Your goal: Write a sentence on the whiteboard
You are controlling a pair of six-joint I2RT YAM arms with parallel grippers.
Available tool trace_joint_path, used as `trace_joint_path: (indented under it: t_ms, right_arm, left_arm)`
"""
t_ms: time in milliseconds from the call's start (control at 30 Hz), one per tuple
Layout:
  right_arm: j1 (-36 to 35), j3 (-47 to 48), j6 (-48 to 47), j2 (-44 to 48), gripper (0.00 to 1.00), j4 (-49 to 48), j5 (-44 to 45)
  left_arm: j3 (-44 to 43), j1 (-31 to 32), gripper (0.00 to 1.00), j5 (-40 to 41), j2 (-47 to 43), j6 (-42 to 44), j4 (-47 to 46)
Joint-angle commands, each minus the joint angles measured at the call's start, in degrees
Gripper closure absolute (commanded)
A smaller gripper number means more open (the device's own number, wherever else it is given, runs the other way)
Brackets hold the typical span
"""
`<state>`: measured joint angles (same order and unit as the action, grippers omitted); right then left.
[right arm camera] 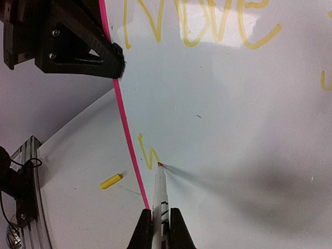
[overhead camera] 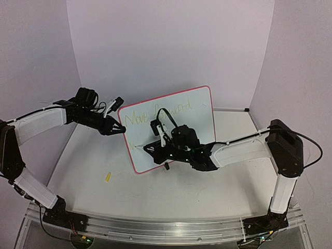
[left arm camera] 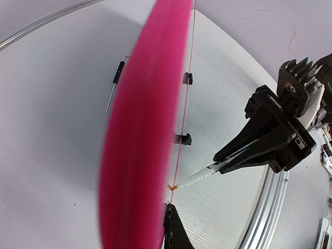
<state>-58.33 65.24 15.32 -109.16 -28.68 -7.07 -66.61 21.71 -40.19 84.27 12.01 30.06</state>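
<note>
Low on the left side of the whiteboard (overhead camera: pixel 199 122), which is standing tilted in the middle of the counter (overhead camera: pixel 78 171), the right fingers (right arm camera: pixel 142 231) are clamping a white marker (right arm camera: pixel 160 194) and pressing its tip to the surface just past a fresh "w". Above it the sentence (right arm camera: pixel 207 26) is showing "Move" and a further word along the top line, so the second line is, as I judge it, only beginning. At the board's left rim the left fingers (right arm camera: pixel 98 52) are pinching the pink edge and steadying it. To do this stroke well, the right arm should be holding light, even pressure, travelling rightward parallel to the upper line and matching its letter height, while the left is bracing firmly so the board is not rocking back. A yellow cap (right arm camera: pixel 111 181) is lying on the counter near the board's lower left corner, apart from both arms.
</note>
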Motion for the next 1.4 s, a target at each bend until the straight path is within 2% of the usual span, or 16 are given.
trace_joint_path:
  t_ms: [0, 967, 1167, 1367]
  right_arm:
    - [0.8, -1.0, 0.7, 1.2, 1.00, 0.7, 5.1]
    - [0.9, 3.9, -0.2, 3.5, 1.00, -1.1, 8.7]
    - [0.9, 2.0, -0.2, 3.9, 1.00, -1.7, 5.5]
    - [0.8, -4.4, -0.8, 8.1, 1.00, -7.7, -1.6]
  left_arm:
    - [0.3, 1.7, 1.00, 4.0, 1.3, 2.6, 2.0]
    - [0.3, 1.7, 1.00, 4.1, 1.2, 2.6, 2.0]
    - [0.3, 1.7, 1.00, 4.0, 1.2, 2.6, 2.0]
    - [0.3, 1.7, 1.00, 3.9, 1.4, 2.6, 1.9]
